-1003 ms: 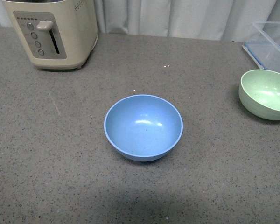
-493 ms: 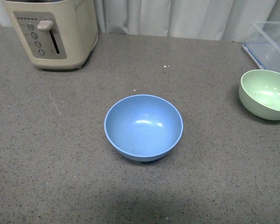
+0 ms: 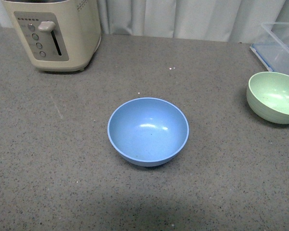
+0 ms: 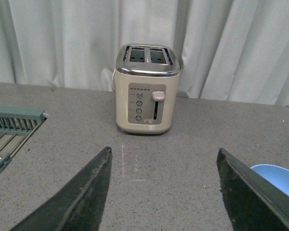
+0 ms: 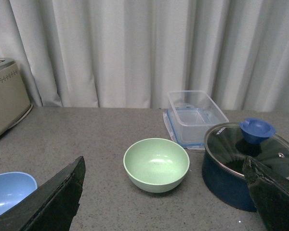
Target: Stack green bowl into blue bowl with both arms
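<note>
Bowls unstacked on the bench [image 3: 62, 168].
The blue bowl [image 3: 148, 131] sits mid-bench; the green bowl [image 3: 274, 96] stands well apart to its right, near a clear container [image 3: 279, 45]. The left gripper [image 4: 164, 153] and right gripper [image 5: 164, 163] have jaws spread wide, holding nothing.

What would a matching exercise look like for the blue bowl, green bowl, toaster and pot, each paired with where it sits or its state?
Things:
1. blue bowl
2. green bowl
3. toaster
4. pot

Places or states:
A. back left, by the curtain
B. middle of the table
C. under a glass lid
D. far right in the front view

Pairs: 1-B, 2-D, 3-A, 4-C
</note>
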Tool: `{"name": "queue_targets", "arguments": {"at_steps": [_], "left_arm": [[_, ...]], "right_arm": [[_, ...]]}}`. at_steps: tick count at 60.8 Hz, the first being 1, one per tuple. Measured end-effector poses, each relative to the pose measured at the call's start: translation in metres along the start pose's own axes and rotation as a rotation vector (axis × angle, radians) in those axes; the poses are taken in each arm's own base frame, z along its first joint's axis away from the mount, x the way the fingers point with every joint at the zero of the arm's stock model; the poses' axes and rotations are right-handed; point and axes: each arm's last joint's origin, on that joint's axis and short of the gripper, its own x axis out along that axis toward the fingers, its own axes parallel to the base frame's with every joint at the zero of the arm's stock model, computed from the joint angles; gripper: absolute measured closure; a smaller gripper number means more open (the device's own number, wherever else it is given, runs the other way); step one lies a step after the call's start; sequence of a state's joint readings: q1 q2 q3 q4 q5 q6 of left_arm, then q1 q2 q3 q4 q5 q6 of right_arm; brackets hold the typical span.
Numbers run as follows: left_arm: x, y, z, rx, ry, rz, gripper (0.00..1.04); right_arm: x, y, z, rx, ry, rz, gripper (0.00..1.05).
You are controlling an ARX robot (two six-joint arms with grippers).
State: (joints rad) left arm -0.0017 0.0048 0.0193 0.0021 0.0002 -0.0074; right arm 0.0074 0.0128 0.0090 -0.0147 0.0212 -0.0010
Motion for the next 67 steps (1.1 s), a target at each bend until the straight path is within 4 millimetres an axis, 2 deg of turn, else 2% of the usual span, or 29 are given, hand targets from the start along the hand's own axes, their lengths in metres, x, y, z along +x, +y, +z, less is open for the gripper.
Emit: {"name": "queue_targets", "arguments": {"at_steps": [4, 8, 10, 16, 20, 29, 41, 54, 67], "left_arm": [[0.0, 0.0, 0.0, 0.0, 0.0, 0.0, 0.2], [0.0, 0.0, 0.0, 0.0, -0.001, 0.0, 0.08], [0.0, 0.0, 0.0, 0.002, -0.001, -0.001, 0.05], [0.0, 0.0, 0.0, 0.003, -0.001, 0.0, 0.07], [0.0, 0.0, 0.0, 0.003, -0.001, 0.0, 0.06], [0.0, 0.0, 0.0, 0.003, -0.001, 0.0, 0.06], [0.0, 0.0, 0.0, 0.003, -0.001, 0.0, 0.06], [0.0, 0.0, 0.0, 0.003, -0.001, 0.0, 0.06], [0.0, 0.0, 0.0, 0.003, -0.001, 0.0, 0.06]], "right_arm": [[0.003, -0.002, -0.001, -0.013, 0.123, -0.074, 0.09], [0.013, -0.006, 0.011, -0.024, 0.158, -0.093, 0.09], [0.02, -0.008, 0.018, -0.029, 0.16, -0.088, 0.09], [0.048, -0.017, 0.036, -0.055, 0.158, -0.05, 0.09], [0.068, -0.021, 0.041, -0.086, 0.194, -0.009, 0.09], [0.112, -0.026, 0.022, -0.165, 0.425, 0.169, 0.09], [0.153, -0.024, 0.009, -0.301, 0.512, 0.318, 0.09], [0.181, -0.012, -0.021, -0.45, 0.641, 0.472, 0.09], [0.212, -0.004, -0.042, -0.534, 0.696, 0.534, 0.09]]}}
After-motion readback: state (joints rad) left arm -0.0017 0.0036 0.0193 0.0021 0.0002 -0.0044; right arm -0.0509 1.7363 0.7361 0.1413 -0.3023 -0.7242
